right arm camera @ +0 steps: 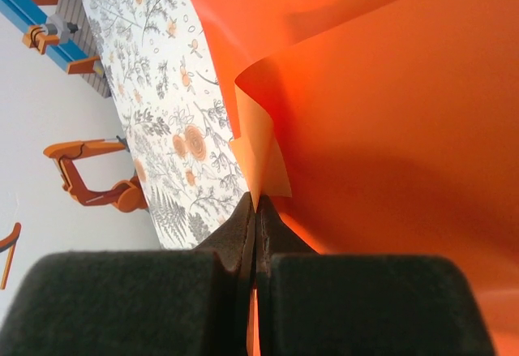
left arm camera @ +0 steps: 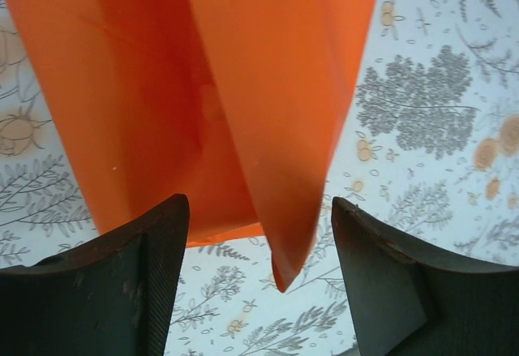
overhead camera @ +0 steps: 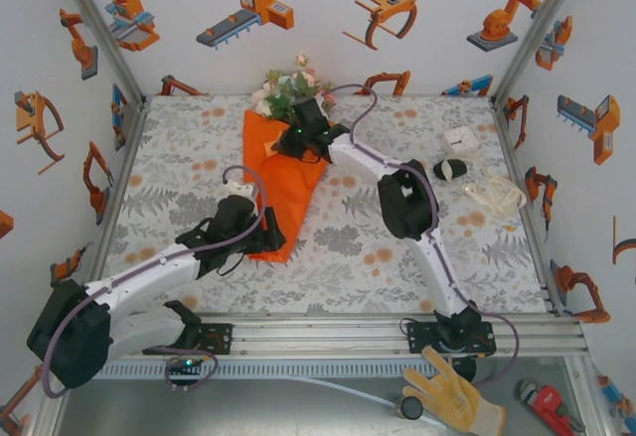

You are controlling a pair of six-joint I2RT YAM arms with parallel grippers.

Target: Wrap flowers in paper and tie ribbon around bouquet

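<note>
The orange paper [overhead camera: 283,183] lies folded into a cone down the middle of the table. The flowers [overhead camera: 288,88] stick out of its wide far end. My right gripper [overhead camera: 301,141] sits on the cone's upper part, just below the blossoms. In the right wrist view it [right arm camera: 255,203] is shut on a folded edge of the paper [right arm camera: 389,129]. My left gripper [overhead camera: 260,239] is at the cone's narrow near end. There it [left arm camera: 258,203] stands open, and the paper's pointed tip [left arm camera: 285,267] hangs between the fingers, touching neither. The cream ribbon [overhead camera: 494,196] lies bundled at the right.
A small white box [overhead camera: 459,140] and a black oval object [overhead camera: 449,169] lie right of the bouquet, near the ribbon. Walls close the table on three sides. A yellow glove [overhead camera: 452,396] and a red wrench [overhead camera: 549,406] lie below the front rail.
</note>
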